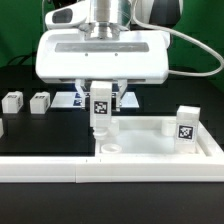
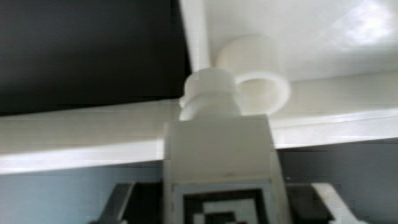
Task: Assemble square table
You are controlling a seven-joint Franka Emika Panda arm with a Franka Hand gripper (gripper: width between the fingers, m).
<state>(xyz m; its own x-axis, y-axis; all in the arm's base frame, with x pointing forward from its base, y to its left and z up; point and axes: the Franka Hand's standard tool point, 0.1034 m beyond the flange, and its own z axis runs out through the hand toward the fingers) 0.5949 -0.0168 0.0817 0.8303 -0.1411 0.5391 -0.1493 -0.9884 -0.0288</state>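
Square table (image 1: 150, 142): lying flat on the counter (image 1: 30, 135) directly beneath the gripper (image 1: 101, 92), corner socket (image 1: 107, 149) just below it. Clamping a tagged leg (image 1: 101, 106) upright, peg end down. Risking a crooked entry: peg seeming slightly beside the socket, likely jamming or shoving the table sideways if pressed.

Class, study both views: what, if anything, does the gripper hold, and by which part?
The gripper holds a white table leg upright by its tagged upper end; its lower end is at a corner socket of the tabletop.
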